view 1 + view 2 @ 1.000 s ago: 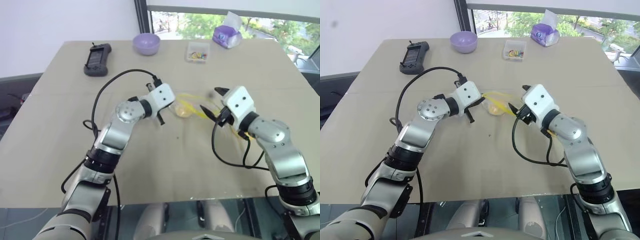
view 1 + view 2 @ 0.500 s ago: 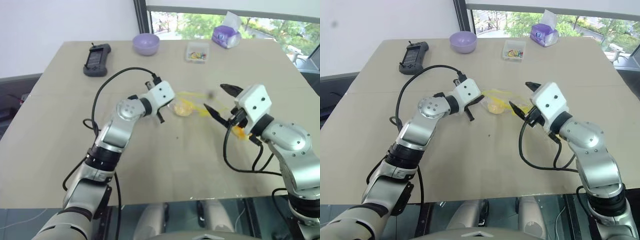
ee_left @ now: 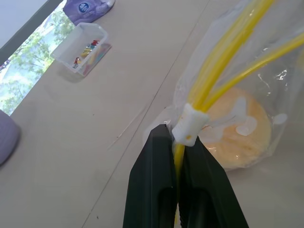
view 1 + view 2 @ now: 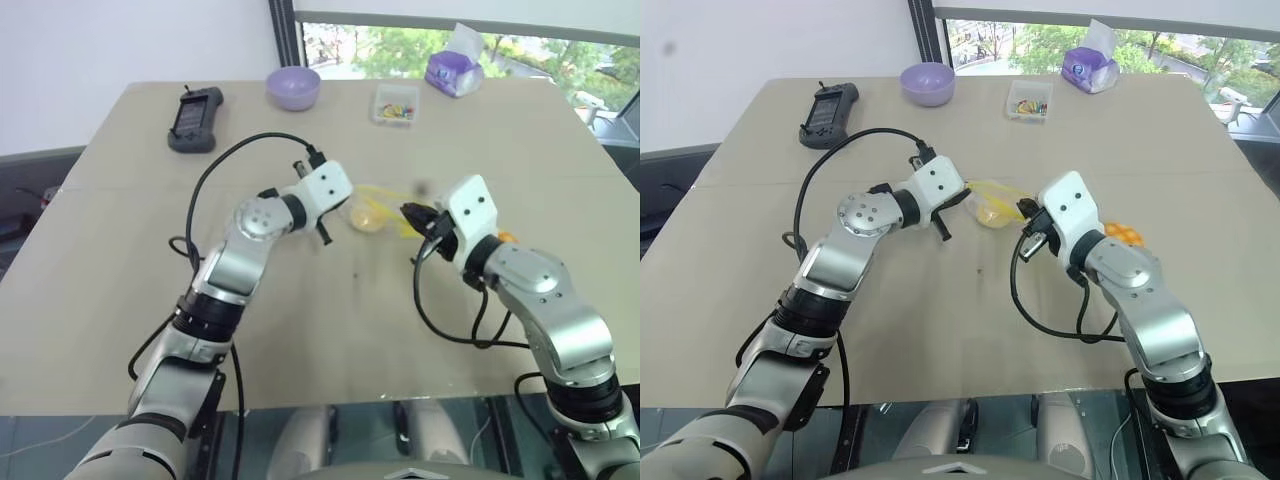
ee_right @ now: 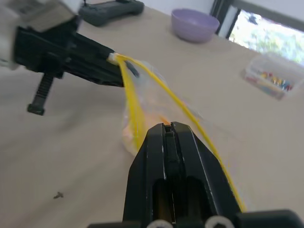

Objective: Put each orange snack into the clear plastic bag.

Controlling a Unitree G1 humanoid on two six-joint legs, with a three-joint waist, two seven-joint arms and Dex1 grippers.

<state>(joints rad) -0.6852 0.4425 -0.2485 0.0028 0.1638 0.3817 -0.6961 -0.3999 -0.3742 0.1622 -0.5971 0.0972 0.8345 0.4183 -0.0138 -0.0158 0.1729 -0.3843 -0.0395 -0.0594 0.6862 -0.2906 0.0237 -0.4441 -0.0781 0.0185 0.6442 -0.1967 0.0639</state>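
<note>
The clear plastic bag point(image 4: 383, 203) lies mid-table with its yellow seal strips parted. The small yellow-orange snack point(image 3: 237, 137) sits inside it. My left gripper point(image 3: 175, 137) is shut on the bag's yellow strip at the white slider end. At the bag's other end my right gripper point(image 5: 168, 126) is shut, its tip against the clear film between the two yellow strips. I cannot tell whether it pinches any film. The larger orange snack point(image 4: 1121, 233), with a grid top, lies on the table just behind my right forearm.
Along the table's far edge point(image 4: 330, 84) stand a purple bowl point(image 4: 293, 86), a black handheld device point(image 4: 193, 118), a small clear box of colourful bits point(image 4: 396, 103) and a purple tissue pack point(image 4: 455, 70). Black cables hang from both wrists.
My right gripper drew away from the bag while open, then came back to its edge and shut. The left gripper kept its hold and stayed put.
</note>
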